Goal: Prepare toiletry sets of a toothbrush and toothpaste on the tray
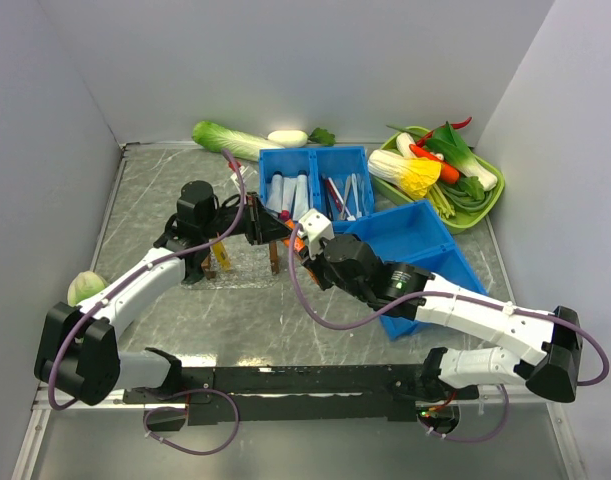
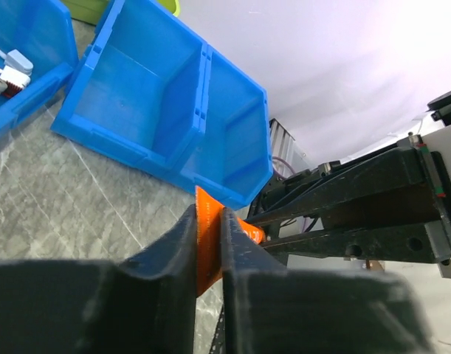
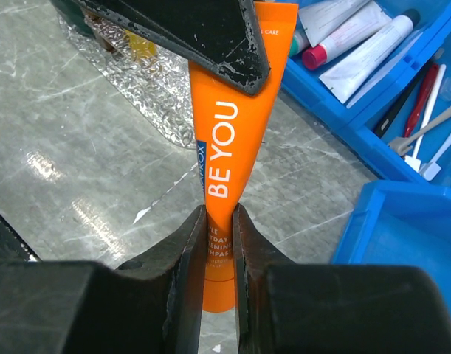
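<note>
Left gripper (image 2: 209, 230) and right gripper (image 3: 220, 225) each clamped the orange toothpaste tube (image 3: 224, 147) at opposite ends, tube spanning between them.

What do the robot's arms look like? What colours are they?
Both the left arm and the right arm have smooth white tube-shaped shells with chunky black joints. A thin purple cable loops along each one. The jaws are two flat matte-black wedges, a bit scuffed with pale specks.

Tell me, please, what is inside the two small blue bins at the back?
Left bin: pale toothpaste tubes. Right bin: toothbrushes. The left gripper covers the left bin's near end.
</note>
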Tool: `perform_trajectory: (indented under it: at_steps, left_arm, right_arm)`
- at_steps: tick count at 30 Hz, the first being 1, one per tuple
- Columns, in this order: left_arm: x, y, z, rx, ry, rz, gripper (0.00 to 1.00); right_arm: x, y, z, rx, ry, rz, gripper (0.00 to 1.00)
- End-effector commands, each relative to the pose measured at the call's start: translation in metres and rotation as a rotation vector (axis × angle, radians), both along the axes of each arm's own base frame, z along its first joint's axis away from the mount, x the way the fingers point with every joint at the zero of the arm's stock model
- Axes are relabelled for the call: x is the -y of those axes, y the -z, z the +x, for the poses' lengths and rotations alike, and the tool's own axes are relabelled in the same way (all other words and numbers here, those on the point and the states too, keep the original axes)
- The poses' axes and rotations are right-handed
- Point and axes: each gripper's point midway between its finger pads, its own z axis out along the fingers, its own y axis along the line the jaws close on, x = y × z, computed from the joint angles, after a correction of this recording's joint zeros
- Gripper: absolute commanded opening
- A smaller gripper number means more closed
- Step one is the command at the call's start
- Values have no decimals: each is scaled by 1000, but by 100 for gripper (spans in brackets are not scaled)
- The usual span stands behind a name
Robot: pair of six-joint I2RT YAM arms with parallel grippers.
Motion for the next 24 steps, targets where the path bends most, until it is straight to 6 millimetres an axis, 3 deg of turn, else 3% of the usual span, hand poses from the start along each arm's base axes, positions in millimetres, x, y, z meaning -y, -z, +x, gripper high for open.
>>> perform_trajectory:
  at_steps: [1,4,5,8,13,14,16,19,24]
  left_arm:
    - [3,-10,0,46,19,-10,1]
    - [3,-10,0,58,22,-4,1]
    - [3,-9,0,60,25,-2,1]
    - [3,-14,-6,86,56,-13,1]
    - [6,-22,-23,134,154,-42,1]
    - [7,-23,-30,145,188,-45,1]
    - [10,-25,-38,176,224,-41,1]
    - [14,-27,-51,209,276,-39,1]
    - [15,-31,-59,233,304,-57,1]
  right_arm:
    - [-2,-13,6,44,28,45,0]
    - [1,-11,7,41,44,42,27]
    - [2,-11,8,44,51,48,44]
    - [7,-17,7,53,56,94,70]
    - [-1,-33,-18,-38,-121,237,86]
    - [4,-35,-13,-48,-112,262,88]
    - [-1,-46,-32,-106,-226,346,92]
    - [6,-53,-36,-135,-269,410,94]
    - [6,-32,-47,-219,-308,363,93]
